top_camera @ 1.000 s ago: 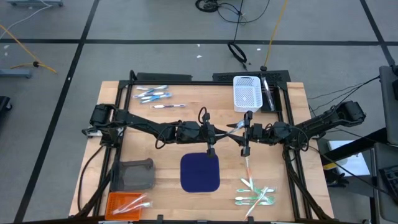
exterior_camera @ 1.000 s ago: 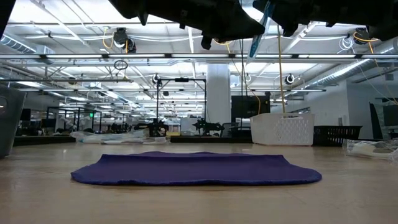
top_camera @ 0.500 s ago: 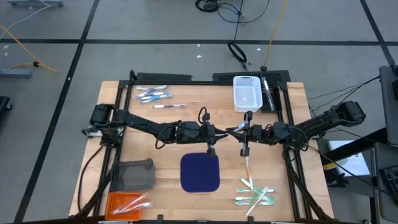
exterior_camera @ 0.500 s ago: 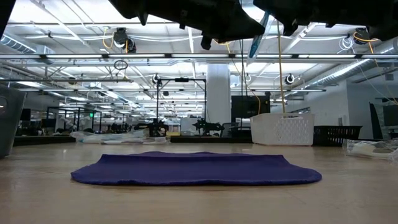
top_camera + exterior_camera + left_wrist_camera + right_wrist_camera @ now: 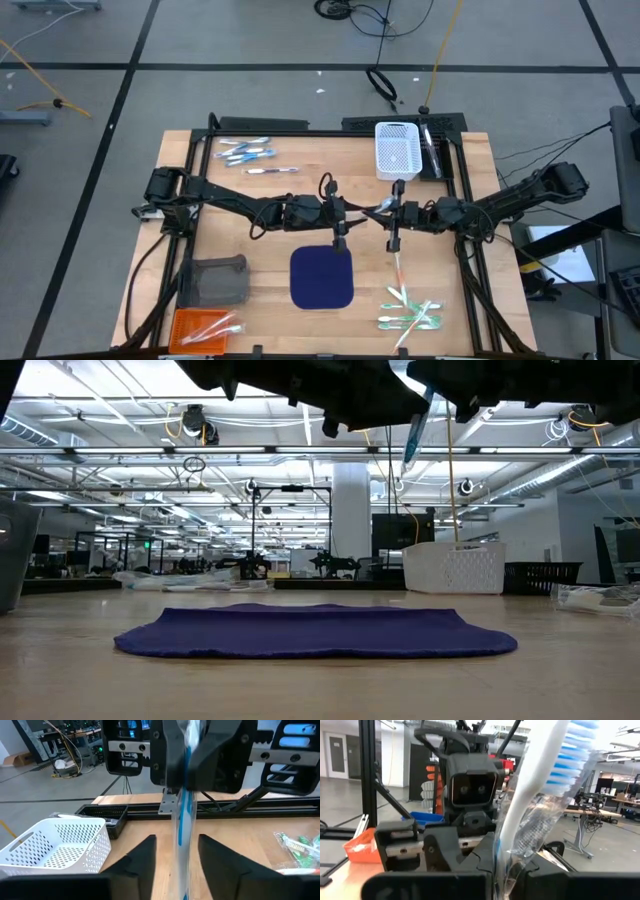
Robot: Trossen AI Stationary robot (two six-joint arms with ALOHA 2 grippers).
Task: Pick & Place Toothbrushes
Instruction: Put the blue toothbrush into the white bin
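White basket (image 5: pixel 395 150): upper right of the tabletop (image 5: pixel 280 275), contents cannot be told.
Orange tray (image 5: pixel 203 326): lower left, holds a few toothbrushes.
Right end effector (image 5: pixel 388 212): mid-frame, clenched on a wrapped blue-and-white toothbrush (image 5: pixel 540 800).
Left end effector (image 5: pixel 352 214): facing it, fingers (image 5: pixel 145 857) apart either side of that toothbrush.
Other toothbrushes: loose, upper left (image 5: pixel 245 153) and lower right (image 5: pixel 410 310).

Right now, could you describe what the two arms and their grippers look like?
Both arms are dark, jointed links with black cables looping along them. The left gripper and right gripper each have two broad black fingers on a boxy black body. Seen from the right wrist, the left arm carries a square two-lens camera housing above a silver rail.
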